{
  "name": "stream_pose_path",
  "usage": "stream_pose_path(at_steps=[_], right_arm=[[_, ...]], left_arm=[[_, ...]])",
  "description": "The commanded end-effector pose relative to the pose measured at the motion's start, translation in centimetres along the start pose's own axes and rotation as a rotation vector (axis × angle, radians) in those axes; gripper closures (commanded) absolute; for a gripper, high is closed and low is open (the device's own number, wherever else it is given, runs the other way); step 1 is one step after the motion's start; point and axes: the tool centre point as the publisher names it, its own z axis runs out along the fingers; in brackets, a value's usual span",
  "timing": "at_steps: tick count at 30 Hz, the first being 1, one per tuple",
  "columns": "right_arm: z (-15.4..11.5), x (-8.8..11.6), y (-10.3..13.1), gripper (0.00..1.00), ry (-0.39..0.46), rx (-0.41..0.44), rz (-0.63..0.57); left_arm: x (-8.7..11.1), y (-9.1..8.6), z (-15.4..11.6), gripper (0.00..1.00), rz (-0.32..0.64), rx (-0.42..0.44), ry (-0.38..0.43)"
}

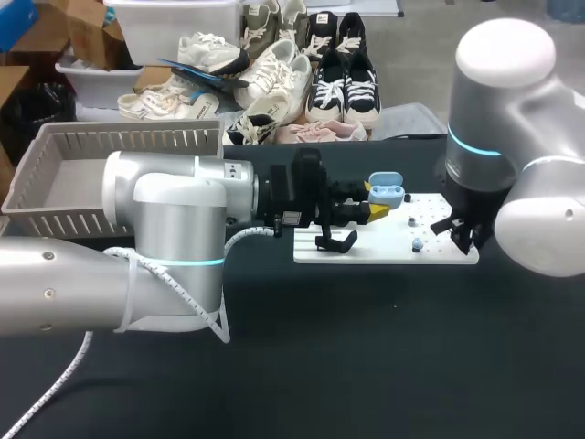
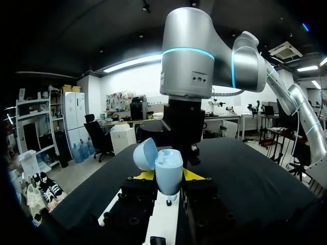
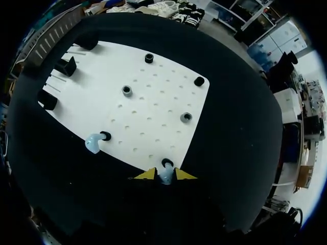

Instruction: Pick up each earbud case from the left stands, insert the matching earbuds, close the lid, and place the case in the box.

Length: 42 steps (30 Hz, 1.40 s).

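Observation:
My left gripper (image 1: 375,201) is shut on a light-blue earbud case (image 1: 386,192) and holds it above the white pegboard (image 1: 366,249). In the left wrist view the case (image 2: 167,171) sits upright between the yellow tips of the left gripper (image 2: 169,176), with its lid (image 2: 145,153) swung open. My right gripper (image 1: 457,233) points down at the board's right end. Its yellow tips (image 3: 164,175) close around a light-blue earbud (image 3: 165,178) on a black peg. A second earbud (image 3: 93,143) rests at another peg on the board (image 3: 153,102).
A grey slatted box (image 1: 73,146) stands at the back left of the black table. Black case stands (image 3: 66,66) line the board's left end, one of them (image 1: 336,242) just below my left gripper. Several empty black pegs (image 3: 186,117) dot the board.

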Motion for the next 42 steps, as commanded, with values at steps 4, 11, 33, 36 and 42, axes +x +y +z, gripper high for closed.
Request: stream_pose_path(at_steps=[4, 11, 33, 36, 42], right_arm=[[-1.2, 0.3, 0.1, 1.0, 0.003, 0.017, 0.002], [-2.9, 0.4, 0.6, 1.0, -0.007, 0.017, -0.012], [-4.4, 0.2, 0.9, 1.0, -0.043, -0.038, -0.031], [-4.4, 0.2, 0.9, 1.0, -0.043, -0.038, -0.031], [-4.4, 0.2, 0.9, 1.0, -0.043, -0.038, -0.031]], left_arm=[[0.1, -0.1, 0.0, 1.0, 0.001, -0.004, -0.003], [0.1, -0.1, 0.0, 1.0, 0.001, -0.004, -0.003], [0.1, -0.1, 0.0, 1.0, 0.001, -0.004, -0.003], [0.1, -0.1, 0.0, 1.0, 0.001, -0.004, -0.003], [0.1, -0.1, 0.0, 1.0, 0.001, -0.004, -0.003]])
